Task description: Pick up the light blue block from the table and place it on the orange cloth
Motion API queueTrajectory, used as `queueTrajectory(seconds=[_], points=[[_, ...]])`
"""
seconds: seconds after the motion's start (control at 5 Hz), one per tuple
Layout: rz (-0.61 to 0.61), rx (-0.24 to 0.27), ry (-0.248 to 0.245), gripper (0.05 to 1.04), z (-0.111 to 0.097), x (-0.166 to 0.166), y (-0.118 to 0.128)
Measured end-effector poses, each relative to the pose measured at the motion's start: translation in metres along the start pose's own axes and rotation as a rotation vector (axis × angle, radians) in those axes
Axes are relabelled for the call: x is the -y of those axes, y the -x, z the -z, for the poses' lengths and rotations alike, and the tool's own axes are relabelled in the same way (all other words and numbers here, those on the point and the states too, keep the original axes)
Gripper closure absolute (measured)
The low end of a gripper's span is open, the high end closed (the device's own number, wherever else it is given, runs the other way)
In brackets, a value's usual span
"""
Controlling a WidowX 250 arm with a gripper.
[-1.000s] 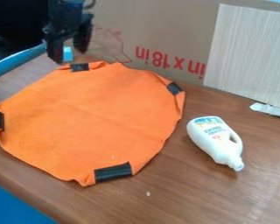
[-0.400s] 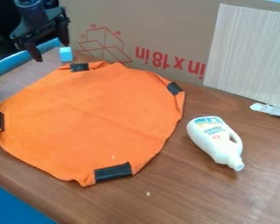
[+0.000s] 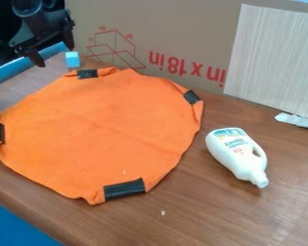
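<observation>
Brown wood-grain tabletop, seen at a slant from above, with a cardboard panel printed in red behind it and a pale striped board against the panel at right. At upper left, a black robot gripper is open and empty, its two fingers spread apart. Near it, to its right in the view, a small light-blue block sits on the far part of the table, just beyond an orange cloth and close to the cardboard. Wide and roughly rounded, the cloth lies spread out, with black strips at four places along its edge. Right of the cloth and apart from it, a white bottle with a handle lies on its side, its cap toward the lower right. Farther right, a whitish object lies below the striped board.
</observation>
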State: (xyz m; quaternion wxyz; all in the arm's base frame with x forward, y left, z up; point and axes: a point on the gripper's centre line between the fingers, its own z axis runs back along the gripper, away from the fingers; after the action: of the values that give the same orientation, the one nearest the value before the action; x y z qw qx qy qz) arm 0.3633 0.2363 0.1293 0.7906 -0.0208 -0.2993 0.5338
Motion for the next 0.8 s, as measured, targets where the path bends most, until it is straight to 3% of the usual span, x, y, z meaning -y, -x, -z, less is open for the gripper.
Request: queueTrajectory(seconds=[0.4,0.8], points=[[0.045,0.103,0.020,0.084,0.007,0.017,-0.011],[0.052,0.147,0.014,0.084,0.021,0.033,-0.023]])
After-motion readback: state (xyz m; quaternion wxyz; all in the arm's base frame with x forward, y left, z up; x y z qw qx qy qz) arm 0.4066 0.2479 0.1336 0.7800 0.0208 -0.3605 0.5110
